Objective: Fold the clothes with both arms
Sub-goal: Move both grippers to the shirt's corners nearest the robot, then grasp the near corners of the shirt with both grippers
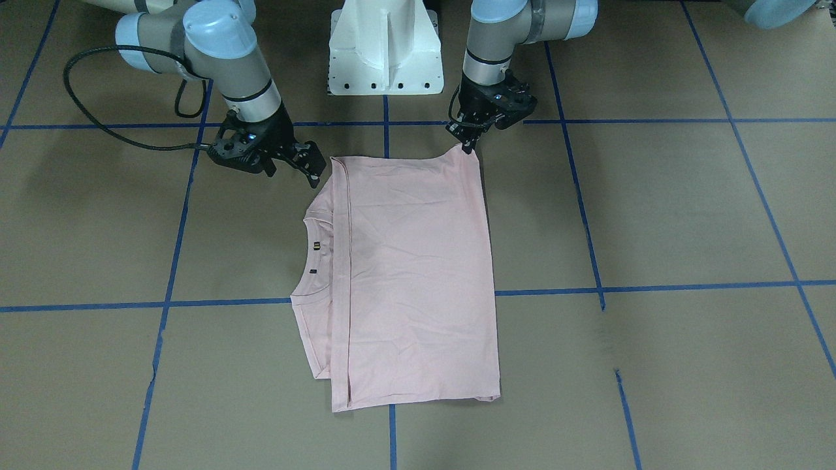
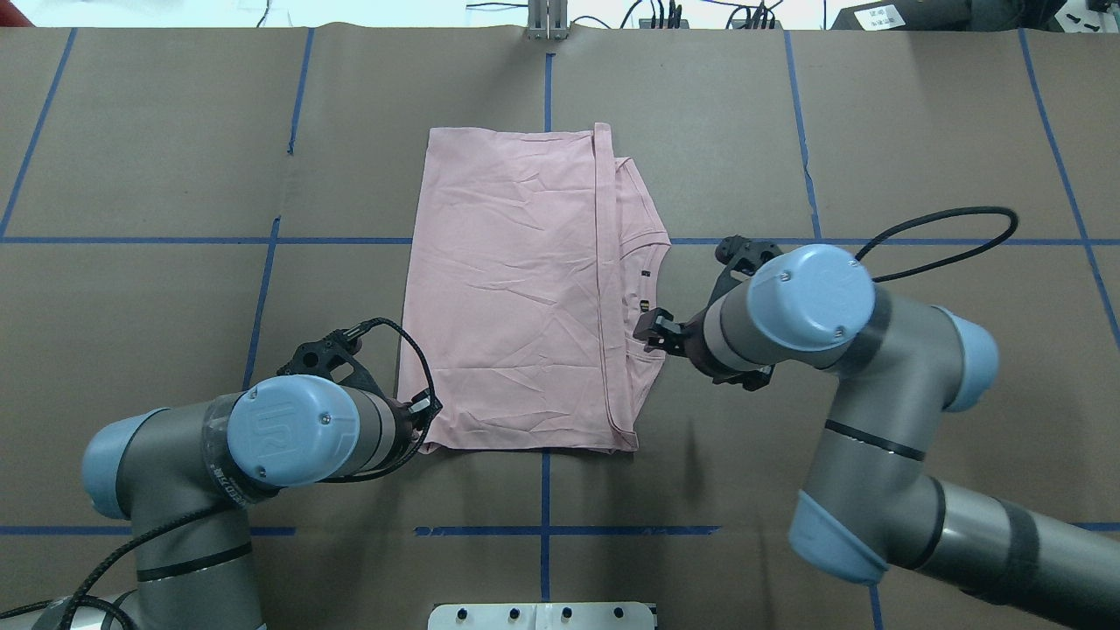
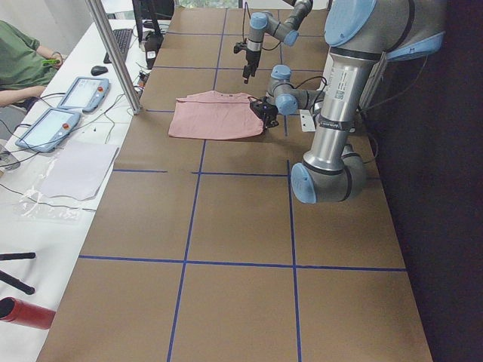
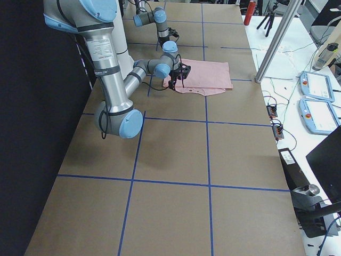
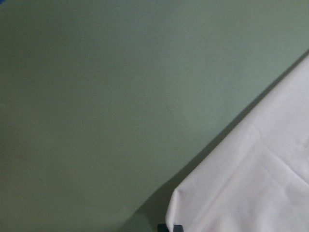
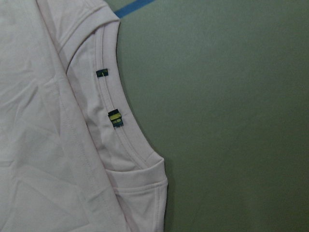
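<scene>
On table (image 1: 653, 215) | left tool (image 1: 467, 145) pinches T-shirt (image 1: 418, 274) corner | right tool (image 1: 315, 166) spread beside collar (image 1: 318, 258) | pedestal (image 1: 385, 52) behind

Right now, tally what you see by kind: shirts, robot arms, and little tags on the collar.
Pink T-shirt: 1
Robot arms: 2, left arm and right arm
Collar tags: 2, dark tag and yellow tag
Total: 5
</scene>
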Controlling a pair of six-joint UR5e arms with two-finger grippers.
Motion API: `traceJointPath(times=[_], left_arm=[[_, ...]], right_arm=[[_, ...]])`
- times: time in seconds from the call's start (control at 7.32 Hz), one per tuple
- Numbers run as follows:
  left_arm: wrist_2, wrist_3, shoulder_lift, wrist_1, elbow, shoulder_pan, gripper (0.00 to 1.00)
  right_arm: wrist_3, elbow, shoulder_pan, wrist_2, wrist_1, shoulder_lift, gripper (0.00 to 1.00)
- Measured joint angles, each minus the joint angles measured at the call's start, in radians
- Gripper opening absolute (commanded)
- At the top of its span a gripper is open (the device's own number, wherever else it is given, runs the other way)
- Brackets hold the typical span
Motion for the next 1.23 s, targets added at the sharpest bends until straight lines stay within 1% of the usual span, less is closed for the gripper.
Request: traceJointPath(times=[0.27,0.55,1.09,1.23], left_arm=[[-0.001,0.006,-0.001,-0.002,-0.002,-0.002,0.00],[-0.001,0.008,0.000,-0.004,-0.001,-0.003,0.00],[-0.002,0.010,-0.001,-0.006,0.004,0.001,0.00],[-0.003,0.010,-0.001,-0.006,0.004,0.001,0.00]], right_arm=[[0.101,-0.039,-0.063,-0.034,-0.013,0.033,1.00],[0.132,-0.059,-0.116,-0.079,-0.016,0.038,1.00],[0.135,-0.081,-0.148,-0.089,-0.028,0.051,1.00],[0.135,-0.088,-0.150,-0.088,-0.035,0.062,0.95]])
